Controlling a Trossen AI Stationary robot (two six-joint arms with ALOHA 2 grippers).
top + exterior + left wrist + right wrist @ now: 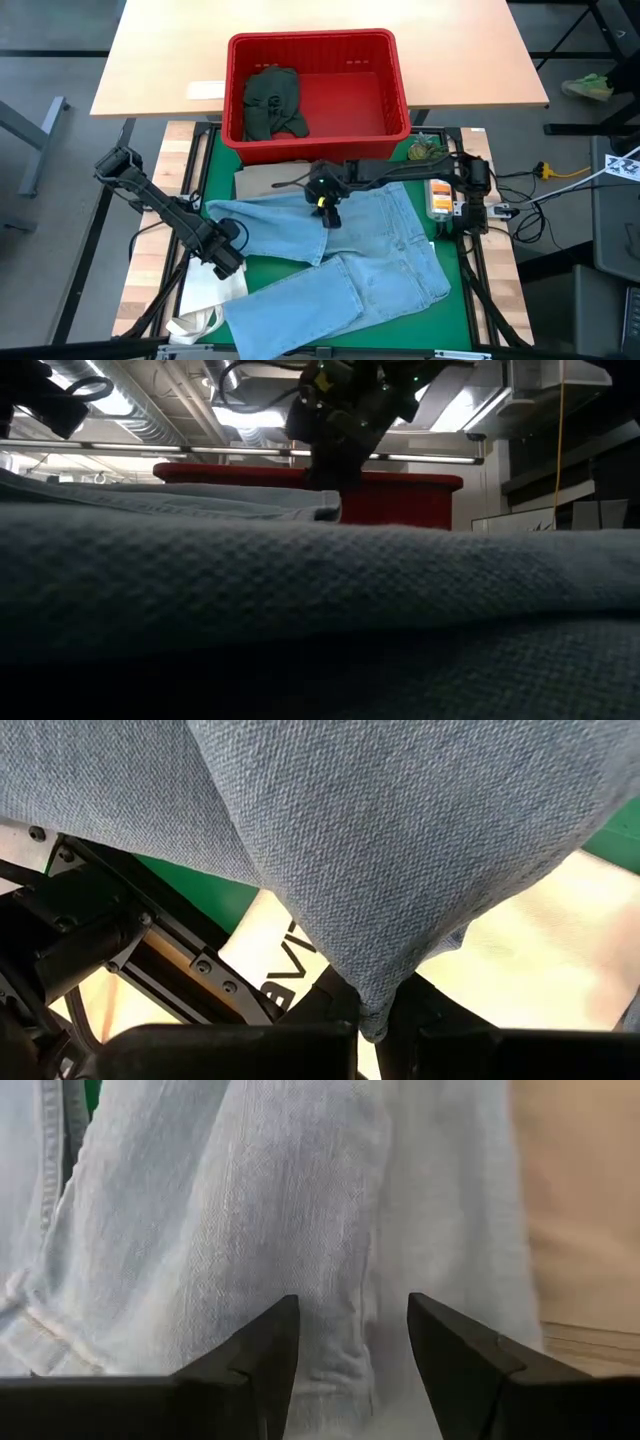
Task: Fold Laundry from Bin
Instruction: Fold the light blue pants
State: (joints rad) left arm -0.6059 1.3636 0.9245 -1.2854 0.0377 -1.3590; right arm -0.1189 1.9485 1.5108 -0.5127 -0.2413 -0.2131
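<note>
The light blue jeans [335, 255] lie spread on the green surface [455, 310]; the left end effector [226, 258] pinches their edge, the right end effector [329, 214] hovers open above; uneven pulling could bunch them.

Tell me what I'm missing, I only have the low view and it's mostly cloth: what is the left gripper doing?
Observer: The left gripper is shut on an edge of the light blue jeans, at the table's left side.
Operator: And the right one?
Observer: The right gripper is open, fingers down just over a leg of the jeans.
Operator: Anything left in the bin?
Observer: Yes, a dark green piece lies in the left part of the red bin.
</note>
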